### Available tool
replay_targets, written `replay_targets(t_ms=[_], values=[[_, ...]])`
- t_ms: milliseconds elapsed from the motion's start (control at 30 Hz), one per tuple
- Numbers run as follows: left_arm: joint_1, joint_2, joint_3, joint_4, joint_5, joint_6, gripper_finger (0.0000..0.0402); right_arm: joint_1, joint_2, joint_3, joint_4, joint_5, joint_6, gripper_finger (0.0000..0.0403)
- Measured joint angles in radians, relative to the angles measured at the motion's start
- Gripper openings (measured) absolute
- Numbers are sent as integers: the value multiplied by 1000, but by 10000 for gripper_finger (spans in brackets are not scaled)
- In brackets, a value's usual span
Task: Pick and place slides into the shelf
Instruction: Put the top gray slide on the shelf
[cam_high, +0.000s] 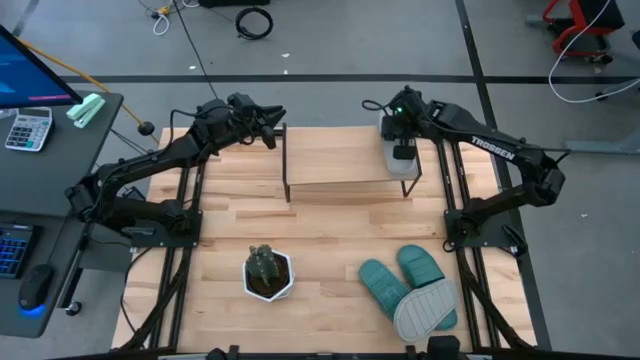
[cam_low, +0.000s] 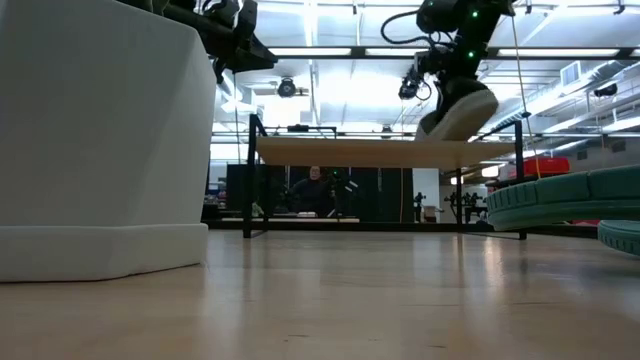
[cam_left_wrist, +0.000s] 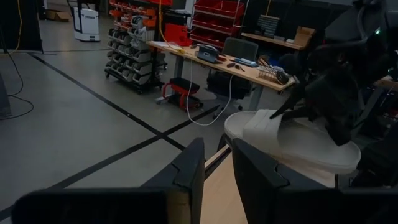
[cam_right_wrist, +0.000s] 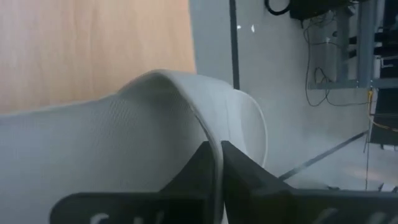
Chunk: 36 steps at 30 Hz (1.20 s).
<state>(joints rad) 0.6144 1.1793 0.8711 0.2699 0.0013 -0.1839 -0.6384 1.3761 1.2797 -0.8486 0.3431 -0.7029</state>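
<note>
A white slide (cam_high: 398, 158) is over the right end of the shelf (cam_high: 340, 165), tilted in the low view (cam_low: 462, 112). My right gripper (cam_high: 402, 140) is shut on it from above. Two teal slides (cam_high: 385, 285) lie flat at the table's near right, and another white slide (cam_high: 425, 308) rests on top of them. My left gripper (cam_high: 272, 128) hovers level by the shelf's far left corner. Its fingers (cam_left_wrist: 186, 177) stand a little apart with nothing between them. My right gripper pinches the thin edge of the white slide's strap (cam_right_wrist: 208, 134) between its two fingers (cam_right_wrist: 245, 177), slanting down from above. The slide hangs tilted below the fingers. Its lower end (cam_low: 428, 130) is at the shelf's plank; whether it touches there, I cannot tell.
A small plant in a white pot (cam_high: 268, 275) stands near the table's front, left of centre, and fills the left of the low view (cam_low: 100, 150). Bare tabletop (cam_high: 330, 225) lies between the pot and the shelf. A desk with a calculator (cam_high: 28, 128) stands off the table's left.
</note>
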Motion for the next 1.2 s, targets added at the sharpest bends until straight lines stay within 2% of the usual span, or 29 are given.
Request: replay_targets(t_ms=[267,733,1067,1200], values=[[0,0,0,0,0,20,83,-19,-12,0,67,-39,20,11],[0,0,0,-3,0,13,89,-107,23,0,63,-101,22,11],[0,0,0,-8,0,13,87,-105,23,0,37,-135,-9,115],[0,0,0,-9,0,13,91,-105,9,0,8,-107,-71,145]])
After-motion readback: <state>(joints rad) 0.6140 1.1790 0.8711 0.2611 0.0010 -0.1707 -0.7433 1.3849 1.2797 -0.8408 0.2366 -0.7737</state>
